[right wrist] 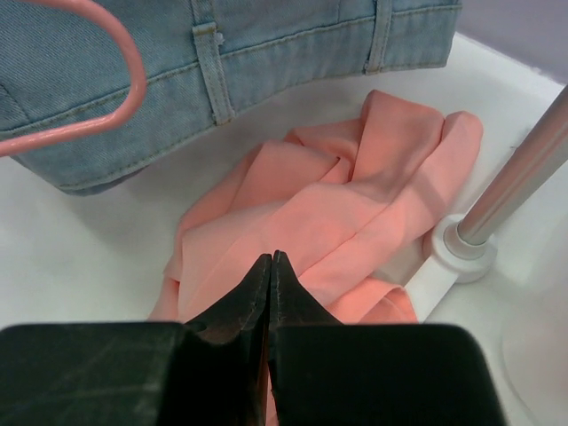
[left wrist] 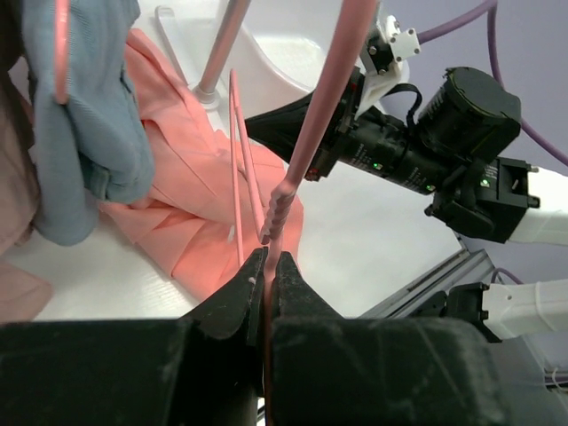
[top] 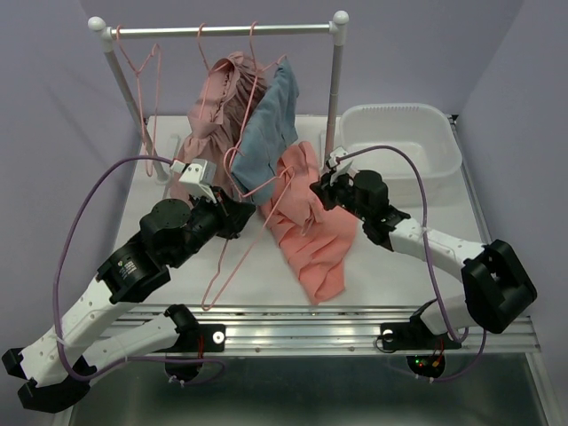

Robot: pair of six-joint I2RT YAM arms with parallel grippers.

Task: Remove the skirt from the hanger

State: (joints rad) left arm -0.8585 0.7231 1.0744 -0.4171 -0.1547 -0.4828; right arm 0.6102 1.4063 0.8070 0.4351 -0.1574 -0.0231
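The salmon skirt (top: 315, 240) lies crumpled on the white table, its upper end by the rack's right post. My right gripper (top: 321, 189) is shut, and the skirt's folds (right wrist: 355, 204) lie beyond its closed tips (right wrist: 271, 257). My left gripper (top: 247, 213) is shut on the wire of a pink hanger (top: 232, 253), which slants down to the table's front edge. In the left wrist view the hanger (left wrist: 311, 151) rises from the closed jaws (left wrist: 269, 257) over the skirt (left wrist: 204, 204).
A clothes rack (top: 222, 29) stands at the back with a denim garment (top: 271, 120), a dusty pink garment (top: 217, 102) and a bare pink hanger (top: 146, 80). Its right post base (right wrist: 457, 244) is beside the skirt. A white basket (top: 444, 133) sits back right.
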